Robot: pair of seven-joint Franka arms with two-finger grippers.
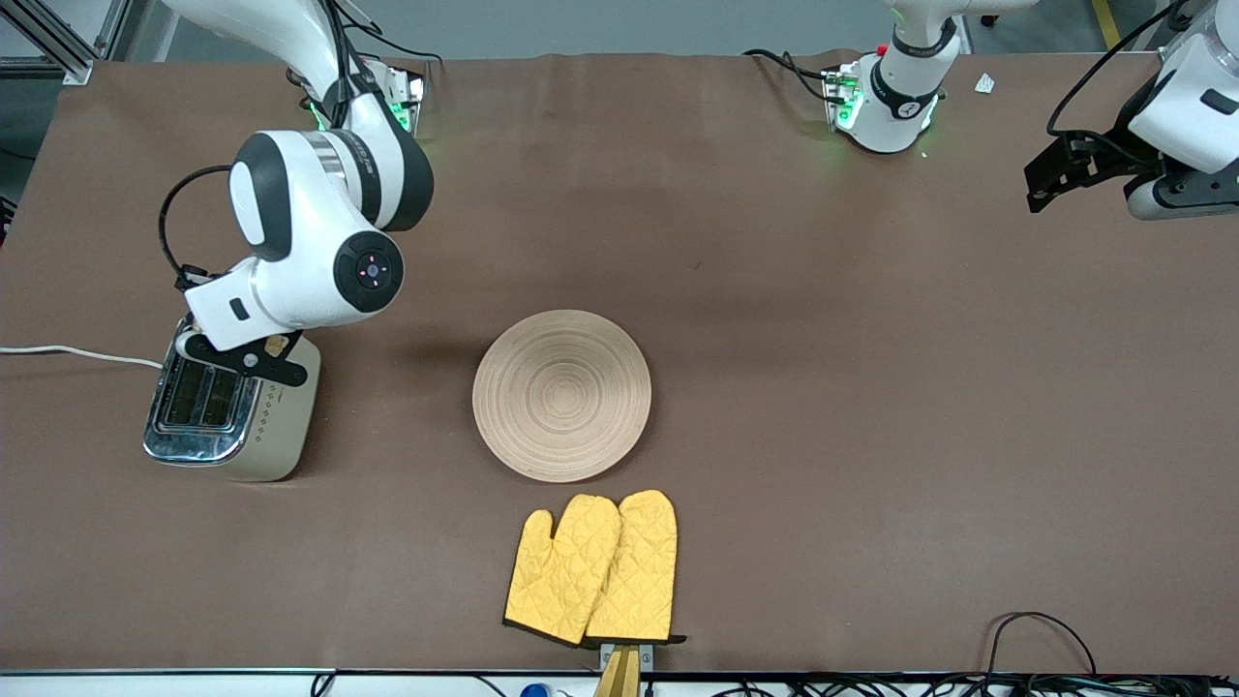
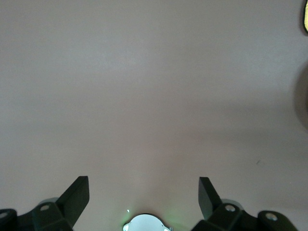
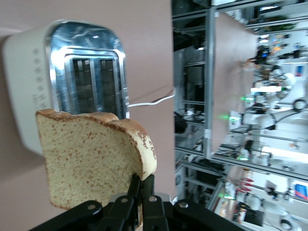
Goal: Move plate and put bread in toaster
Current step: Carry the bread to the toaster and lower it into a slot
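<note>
No writing or brand can be read on the cream-sided, chrome-topped two-slot toaster (image 1: 232,411), whose slots are seen empty at the right arm's end of the table, its white cord (image 1: 77,354) trailing off the edge. The squarish slice of light brown speckled bread (image 3: 91,161) is pinched by its crust in the closed right gripper (image 3: 141,192), held over the toaster. The round pale wooden plate (image 1: 561,394) lies bare at mid-table, a pair of yellow quilted oven mitts (image 1: 592,569) nearer the front camera, while the left gripper (image 2: 143,192) waits spread wide and empty over bare table at the left arm's end.

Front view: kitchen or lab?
Likely a robotics lab staged as a kitchen: two arms bolted to a brown-covered table, a toaster and oven mitts as props, metal racks of gear in the right wrist view.
</note>
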